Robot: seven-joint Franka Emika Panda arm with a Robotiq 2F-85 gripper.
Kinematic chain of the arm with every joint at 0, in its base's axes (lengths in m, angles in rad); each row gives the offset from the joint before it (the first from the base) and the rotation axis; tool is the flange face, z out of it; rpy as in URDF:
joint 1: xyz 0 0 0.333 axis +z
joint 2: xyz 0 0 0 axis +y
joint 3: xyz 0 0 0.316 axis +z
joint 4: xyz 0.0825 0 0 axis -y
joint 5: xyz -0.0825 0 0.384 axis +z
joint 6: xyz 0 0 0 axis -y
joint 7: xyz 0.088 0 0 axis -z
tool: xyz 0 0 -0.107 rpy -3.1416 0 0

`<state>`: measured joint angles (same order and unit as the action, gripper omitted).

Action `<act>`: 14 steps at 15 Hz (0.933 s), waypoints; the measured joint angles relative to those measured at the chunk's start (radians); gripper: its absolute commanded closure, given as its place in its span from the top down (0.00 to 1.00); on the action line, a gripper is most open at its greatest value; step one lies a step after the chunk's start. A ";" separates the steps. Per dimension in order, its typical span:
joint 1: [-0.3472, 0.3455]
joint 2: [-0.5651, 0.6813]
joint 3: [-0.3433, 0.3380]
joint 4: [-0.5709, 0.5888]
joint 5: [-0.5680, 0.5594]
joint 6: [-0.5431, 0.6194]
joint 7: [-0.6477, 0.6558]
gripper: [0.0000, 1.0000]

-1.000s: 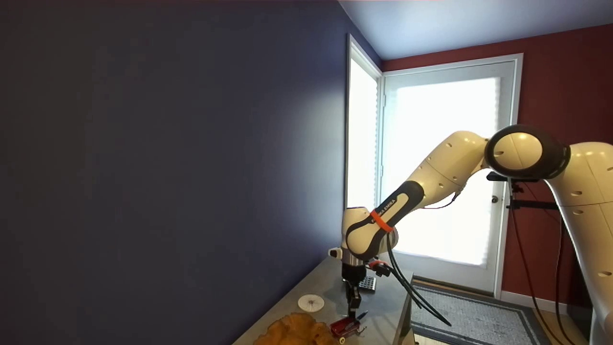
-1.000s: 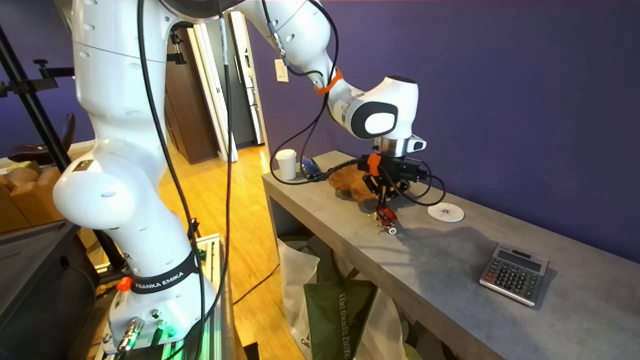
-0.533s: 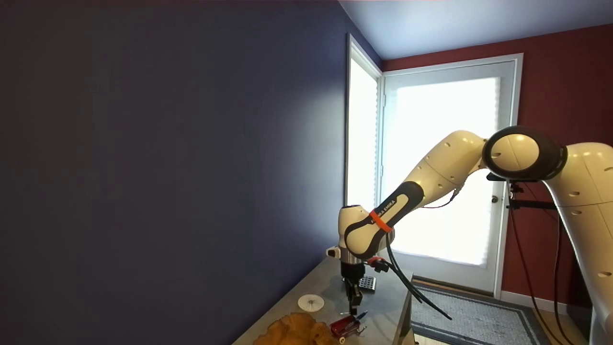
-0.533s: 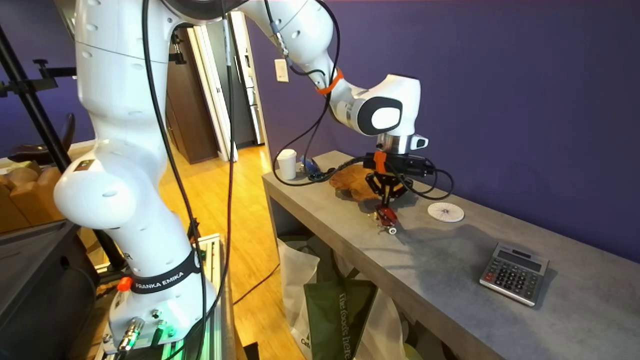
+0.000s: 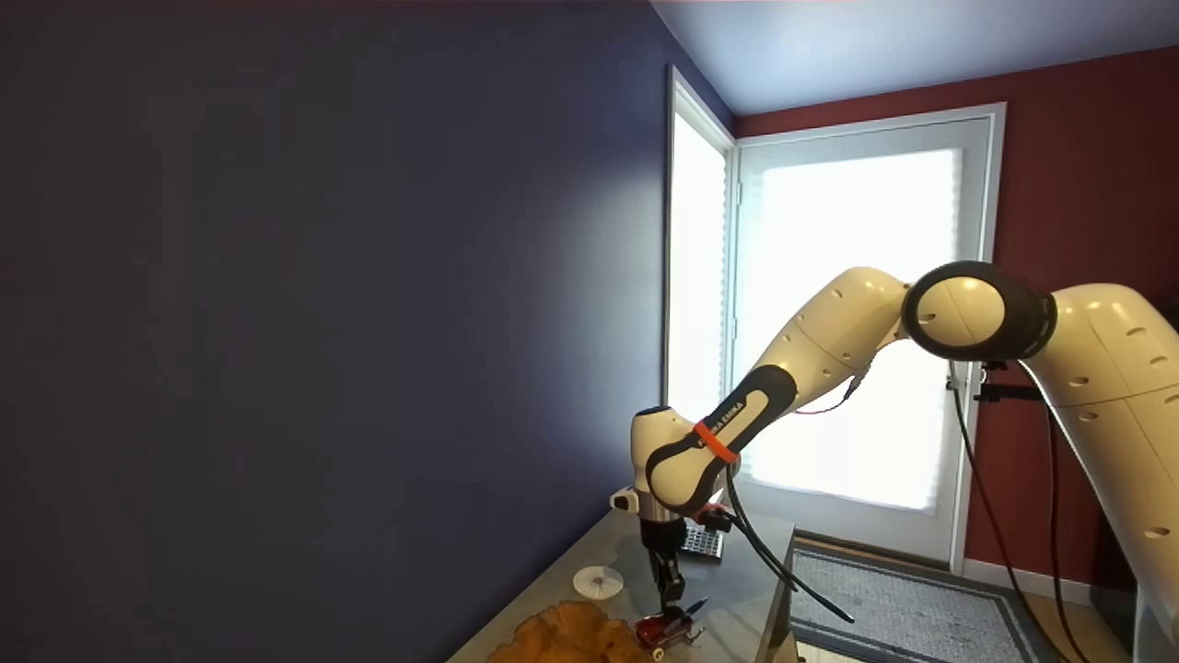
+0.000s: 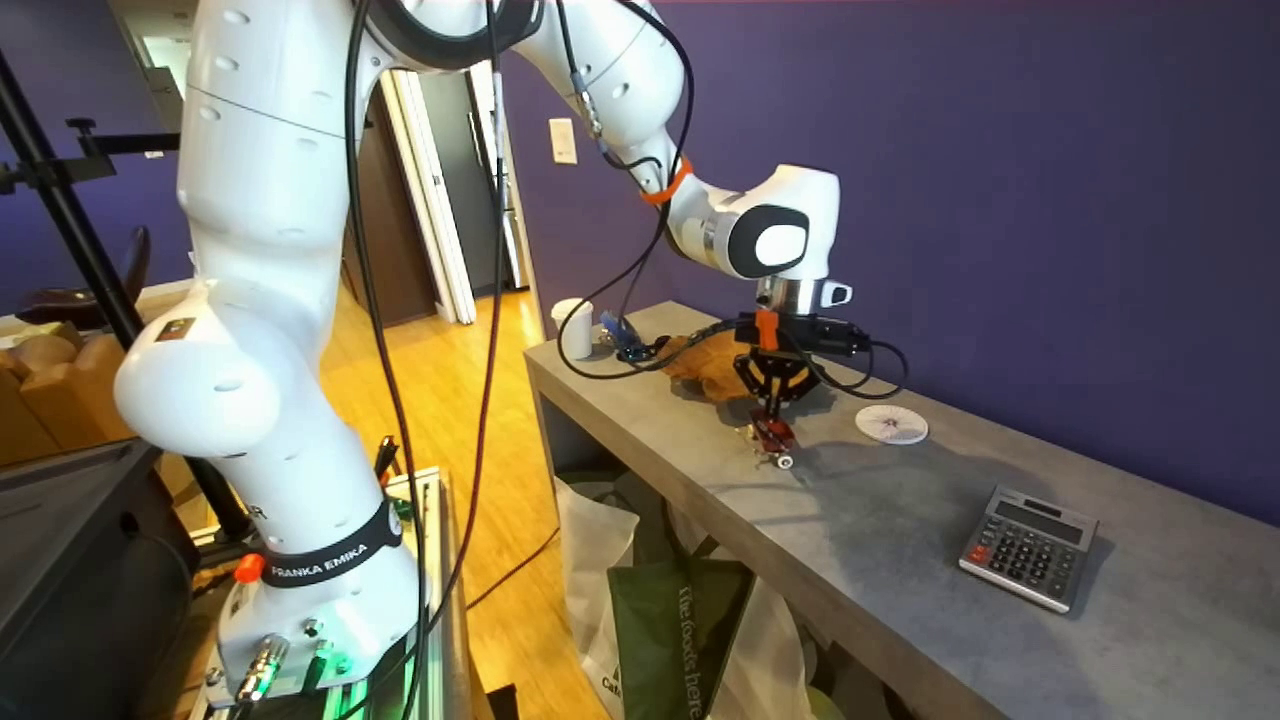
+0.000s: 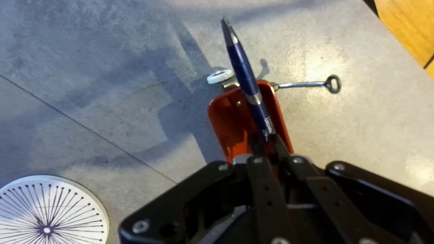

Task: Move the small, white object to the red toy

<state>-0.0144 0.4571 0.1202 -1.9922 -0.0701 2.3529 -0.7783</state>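
Observation:
A round white disc (image 7: 51, 206) with black radiating lines lies flat on the table, also in both exterior views (image 5: 598, 582) (image 6: 892, 424). The red toy is a small red wagon (image 7: 225, 117) with white wheels and a metal handle, standing apart from the disc in both exterior views (image 5: 654, 630) (image 6: 773, 434). A dark blue pen (image 7: 244, 73) lies in the wagon, its tip over the rim. My gripper (image 7: 269, 144) is low in the wagon, its fingertips close on either side of the pen's rear end. They seem to press on it.
An orange-brown wooden piece (image 6: 710, 365) lies behind the wagon. A white cup (image 6: 573, 330) and a blue object (image 6: 621, 337) stand at the table's end. A calculator (image 6: 1030, 548) lies on the grey table (image 6: 880, 530). A wall runs along the table's back edge.
The gripper lifted slightly from the wagon by half a second ago, then lowered into it again, the arm shifting. The pen, wagon and disc have not visibly moved.

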 measured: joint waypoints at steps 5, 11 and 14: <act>0.010 0.031 0.000 0.039 -0.021 -0.016 0.003 0.20; 0.014 0.039 0.000 0.062 -0.037 -0.052 0.004 0.63; 0.016 0.039 0.000 0.065 -0.039 -0.057 0.004 0.68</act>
<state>0.0019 0.4958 0.1201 -1.9269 -0.1088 2.2959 -0.7744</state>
